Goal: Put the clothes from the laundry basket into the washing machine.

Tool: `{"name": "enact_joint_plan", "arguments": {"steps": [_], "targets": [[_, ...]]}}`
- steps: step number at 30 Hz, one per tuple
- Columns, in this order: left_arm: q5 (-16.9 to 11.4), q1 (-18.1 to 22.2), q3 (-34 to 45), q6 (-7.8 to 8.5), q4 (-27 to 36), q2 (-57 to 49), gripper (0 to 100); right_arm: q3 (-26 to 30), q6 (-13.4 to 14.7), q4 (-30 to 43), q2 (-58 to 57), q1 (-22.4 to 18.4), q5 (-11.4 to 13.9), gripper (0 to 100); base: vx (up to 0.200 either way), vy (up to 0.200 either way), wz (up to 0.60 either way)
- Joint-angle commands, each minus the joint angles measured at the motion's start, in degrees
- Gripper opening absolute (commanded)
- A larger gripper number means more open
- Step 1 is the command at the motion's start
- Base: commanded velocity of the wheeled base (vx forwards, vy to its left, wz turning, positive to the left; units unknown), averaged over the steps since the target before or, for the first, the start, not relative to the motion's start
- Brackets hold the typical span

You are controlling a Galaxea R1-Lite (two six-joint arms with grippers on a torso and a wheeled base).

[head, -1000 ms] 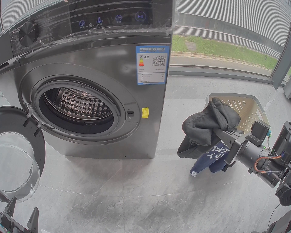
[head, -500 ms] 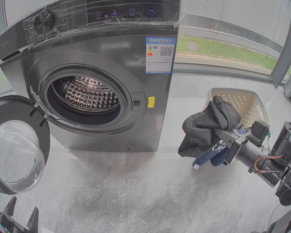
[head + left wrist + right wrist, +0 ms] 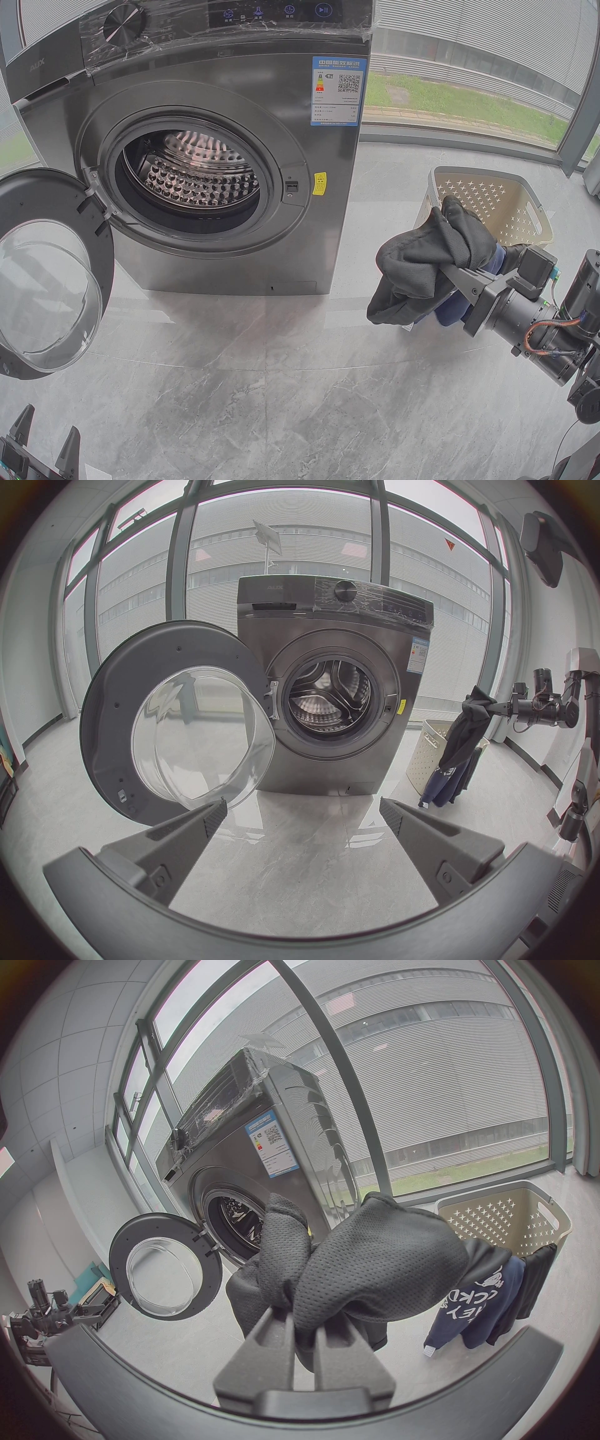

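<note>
Here the right fingers [image 3: 462, 279] pinch the dark clothes [image 3: 425, 256] beside the laundry basket [image 3: 494, 197], left fingers [image 3: 187, 830] spread.

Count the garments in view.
3: a grey mesh garment clamped in the right gripper, and a navy printed top and a black garment hanging over the rim of the laundry basket. More may be hidden.

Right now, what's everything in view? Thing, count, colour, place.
washing machine: 1, dark grey, on the floor by the window
door: 1, dark rim with clear glass, swung open, left of the drum opening in the head view
laundry basket: 1, beige, on the floor right of the machine
grey garment: 1, dark grey, bunched in the air near the basket
navy garment: 1, navy with white print, hanging over the basket's near rim
black garment: 1, black, hanging over the basket's rim beside the navy garment
floor: 1, grey marble
right claw: 1, dark grey, shut on the grey garment
left claw: 1, dark grey, open, low, facing the machine
</note>
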Motion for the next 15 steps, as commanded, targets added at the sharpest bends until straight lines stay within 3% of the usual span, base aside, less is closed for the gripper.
{"name": "enact_joint_plan", "arguments": {"steps": [1, 13, 15], "targets": [[0.06, 0.00, 0.92, -0.01, 0.00, -1.01, 100, -0.04, 0.02, -0.02, -0.01, -0.06, -0.02, 0, 0.000, 0.200, 0.00], [0.06, 0.00, 0.92, -0.01, 0.00, -1.01, 100, 0.13, 0.11, -0.02, -0.01, -0.06, -0.02, 0, 0.000, 0.200, 0.00], [0.06, 0.00, 0.92, -0.01, 0.00, -1.01, 100, 0.05, 0.11, -0.02, -0.01, -0.06, -0.02, 0, 0.000, 0.000, 0.00]]}}
